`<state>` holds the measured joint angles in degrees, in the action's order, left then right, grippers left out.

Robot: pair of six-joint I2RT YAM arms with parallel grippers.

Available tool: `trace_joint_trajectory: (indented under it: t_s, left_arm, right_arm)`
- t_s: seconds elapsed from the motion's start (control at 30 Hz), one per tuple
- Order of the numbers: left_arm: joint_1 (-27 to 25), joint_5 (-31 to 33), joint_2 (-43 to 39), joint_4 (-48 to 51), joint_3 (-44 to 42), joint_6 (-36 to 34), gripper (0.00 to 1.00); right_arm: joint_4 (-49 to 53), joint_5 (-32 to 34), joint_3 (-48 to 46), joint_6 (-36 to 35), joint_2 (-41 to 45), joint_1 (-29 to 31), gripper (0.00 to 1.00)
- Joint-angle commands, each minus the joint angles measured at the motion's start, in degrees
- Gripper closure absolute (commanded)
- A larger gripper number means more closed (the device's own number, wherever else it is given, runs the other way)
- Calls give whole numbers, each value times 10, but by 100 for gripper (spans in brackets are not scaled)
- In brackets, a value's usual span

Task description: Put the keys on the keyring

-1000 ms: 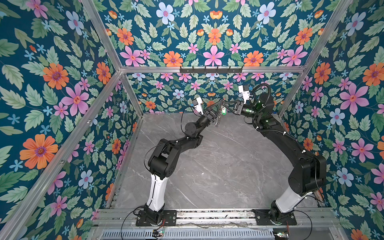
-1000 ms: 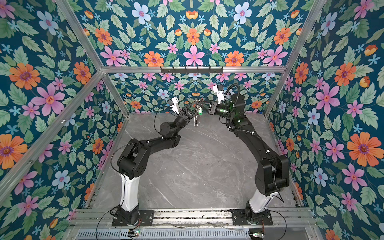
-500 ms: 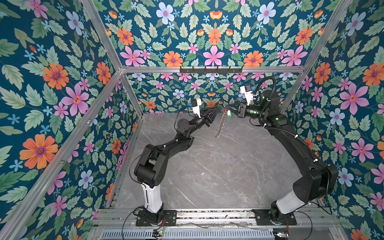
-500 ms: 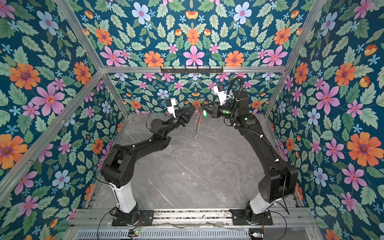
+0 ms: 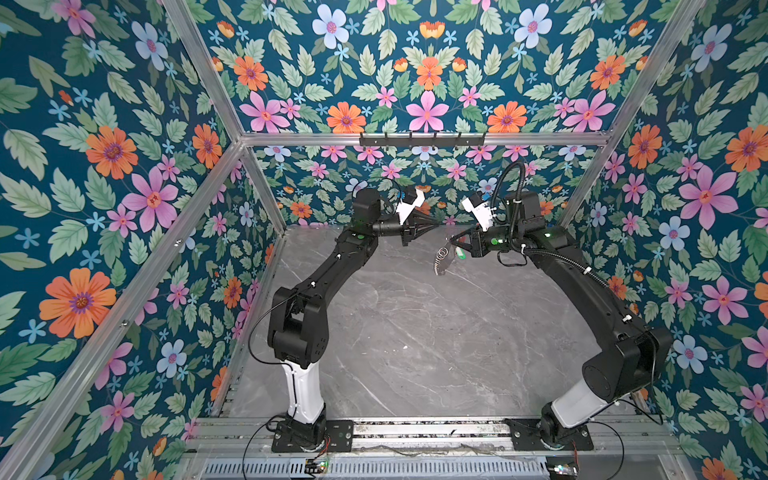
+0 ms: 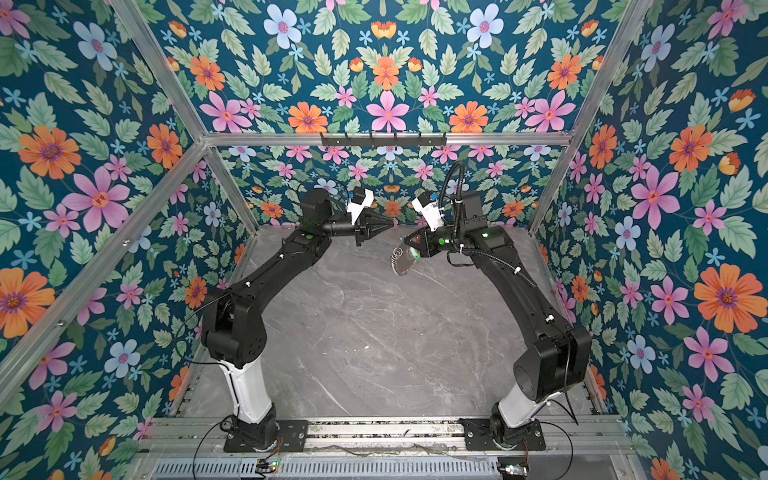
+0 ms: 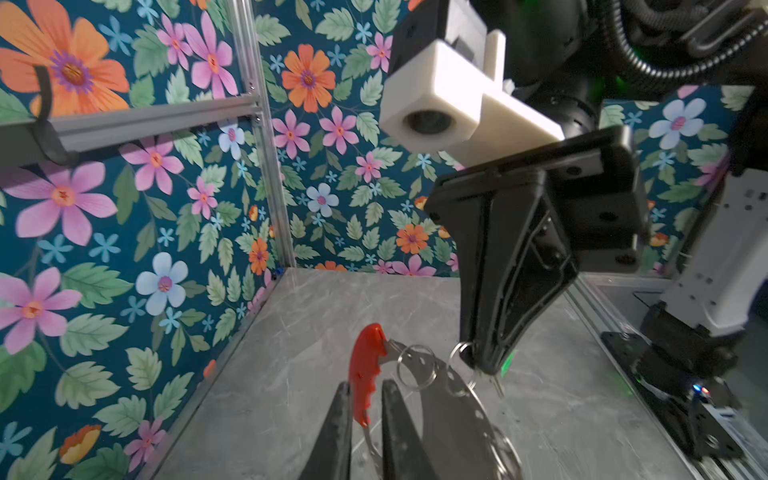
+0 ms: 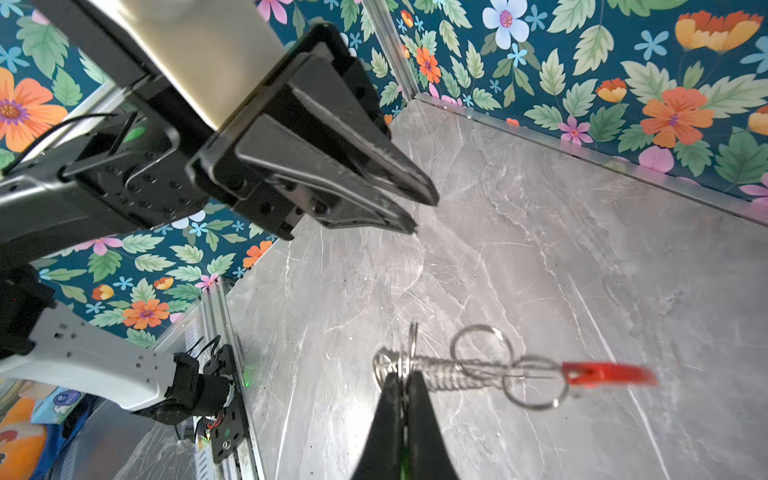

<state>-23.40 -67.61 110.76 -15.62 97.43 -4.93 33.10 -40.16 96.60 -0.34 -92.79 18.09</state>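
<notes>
The right tool (image 8: 402, 376) is clenched on the keyring (image 8: 451, 370), green key (image 5: 459, 254) at its tips, above the surface (image 5: 415, 332); the left tool (image 8: 424, 214), slightly parted, grips nothing.

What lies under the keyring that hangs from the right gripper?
Grey marble table only, with a gap between. The keyring, pinched in the shut right gripper, covers the patch straight below in both top views.

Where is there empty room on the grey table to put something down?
The middle of the grey table is bare, from the left arm to the right arm and down to the front rail. It is crowded only at the back: there the right gripper holds the keyring in the air, with the left gripper close by.
</notes>
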Motion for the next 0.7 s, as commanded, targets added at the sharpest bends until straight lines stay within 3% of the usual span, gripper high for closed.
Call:
trace_joint_trajectory:
  t_s: [0.0, 0.1, 0.3, 0.67]
  left_arm:
    - [-1, -77, 9, 1, 12, 12, 82]
    - [-1, -97, 11, -100, -9, 89, 80]
    - [-2, -133, 29, -394, -55, 341, 78]
    - [0, -108, 16, -392, -96, 336, 81]
  right_arm:
    - [7, -13, 4, -26, -2, 2, 100]
    - [10, -16, 6, -30, -5, 3, 100]
    - [11, -17, 22, -31, -17, 15, 100]
    - [7, -14, 36, -26, -39, 28, 100]
